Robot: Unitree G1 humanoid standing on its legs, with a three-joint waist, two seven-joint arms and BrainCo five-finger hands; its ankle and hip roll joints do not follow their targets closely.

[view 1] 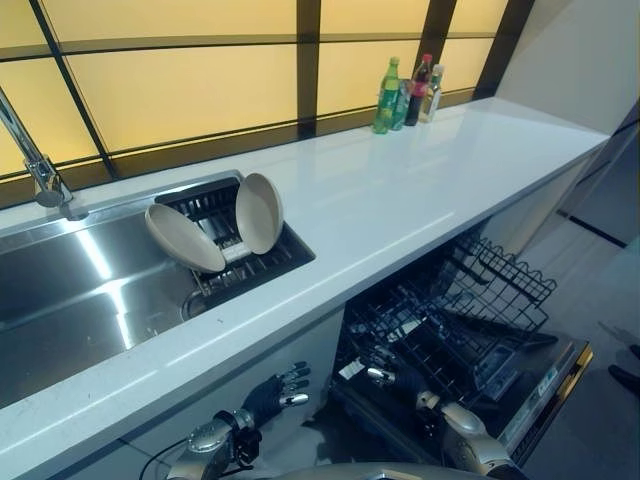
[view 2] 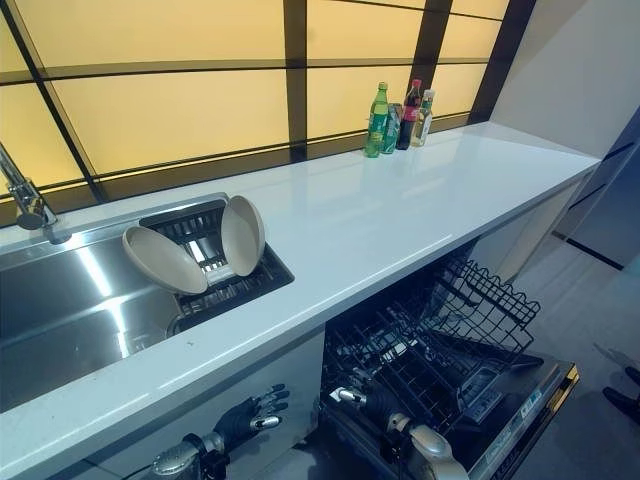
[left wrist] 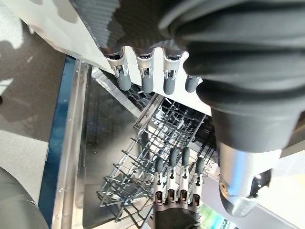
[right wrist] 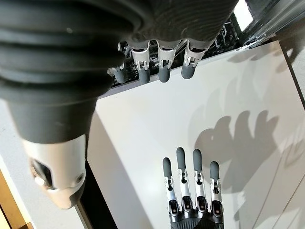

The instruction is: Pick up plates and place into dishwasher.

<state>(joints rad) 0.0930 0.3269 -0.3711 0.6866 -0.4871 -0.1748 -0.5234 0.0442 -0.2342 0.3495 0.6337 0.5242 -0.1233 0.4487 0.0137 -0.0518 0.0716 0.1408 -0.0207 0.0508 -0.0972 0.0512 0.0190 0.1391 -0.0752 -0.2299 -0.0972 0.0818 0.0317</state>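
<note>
Plates (view 1: 215, 228) stand in the sink rack (well above both empty, straight-fingered hands (view 1: 280, 390) (view 1: 385, 375)).

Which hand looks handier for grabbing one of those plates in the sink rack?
Probably the left hand: open, below the counter edge nearest the plates. The right hand, also open, hangs by the dishwasher rack, farther away.

Plates (view 1: 215, 225) in sink (view 1: 70, 290) rack, apparently leaning apart — dishwasher (view 1: 450, 340) below right, bottles (view 1: 408, 92) behind.

Left hand (view 1: 275, 392), right hand (view 1: 385, 377): fingers straight.
</note>
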